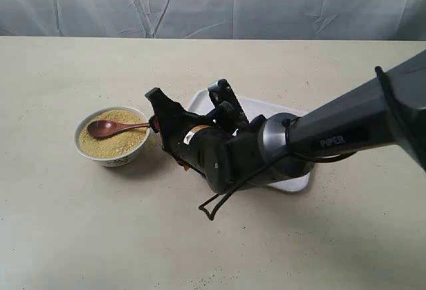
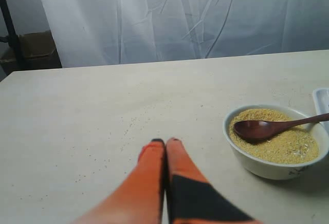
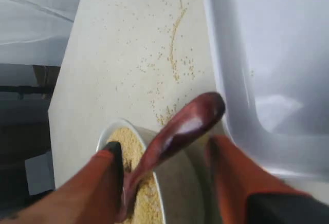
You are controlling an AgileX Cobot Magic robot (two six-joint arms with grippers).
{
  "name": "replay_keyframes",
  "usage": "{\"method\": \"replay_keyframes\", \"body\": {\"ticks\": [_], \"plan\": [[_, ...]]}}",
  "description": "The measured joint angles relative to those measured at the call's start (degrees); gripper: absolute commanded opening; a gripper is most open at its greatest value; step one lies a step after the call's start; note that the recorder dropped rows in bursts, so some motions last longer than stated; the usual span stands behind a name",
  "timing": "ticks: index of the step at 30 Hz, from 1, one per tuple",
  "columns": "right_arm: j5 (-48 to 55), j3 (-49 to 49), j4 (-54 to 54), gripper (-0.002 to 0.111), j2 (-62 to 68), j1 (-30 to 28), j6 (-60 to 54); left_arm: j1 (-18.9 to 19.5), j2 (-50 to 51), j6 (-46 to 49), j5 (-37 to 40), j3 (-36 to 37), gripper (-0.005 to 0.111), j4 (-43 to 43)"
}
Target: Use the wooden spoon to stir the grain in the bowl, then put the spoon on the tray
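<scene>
Beside the tray, scattered grain.

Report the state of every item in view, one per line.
bowl, upright, full.
grain, heaped in bowl, some spilled outside it.
wooden spoon, resting in bowl, handle over rim, not gripped.
tray, flat, partly hidden.
left tool, shut, empty.
right tool, open, straddling spoon handle.

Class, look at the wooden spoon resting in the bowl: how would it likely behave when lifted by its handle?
The spoon looks solid wood, so it probably won't bend. Its glossy, slim handle may slip or swivel between the fingers. Its round end sits in grain, so some could spill.
</scene>
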Motion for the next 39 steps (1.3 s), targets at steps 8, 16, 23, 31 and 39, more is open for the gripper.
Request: {"method": "replay_keyframes", "body": {"ticks": [8, 16, 23, 31, 39], "plan": [[-6.87, 0.00, 0.04, 0.050, 2.44, 0.00, 1.63, 0.00, 0.00, 0.00, 0.00, 0.00, 0.000, 0.00], [-10.31, 0.00, 1.06, 0.034, 4.55, 0.00, 2.10, 0.00, 0.00, 0.00, 0.00, 0.00, 0.000, 0.00], [-14.57, -0.10, 1.48, -0.001, 4.43, 0.00, 3.47, 0.00, 0.00, 0.00, 0.00, 0.00, 0.000, 0.00], [-20.65, -0.10, -3.89, -0.001, 4.31, 0.00, 2.15, 0.00, 0.00, 0.00, 0.00, 0.00, 0.000, 0.10], [-20.95, -0.10, -5.99, -0.001, 0.11, 0.00, -15.91, 0.00, 0.00, 0.00, 0.00, 0.00, 0.000, 0.10]]}}
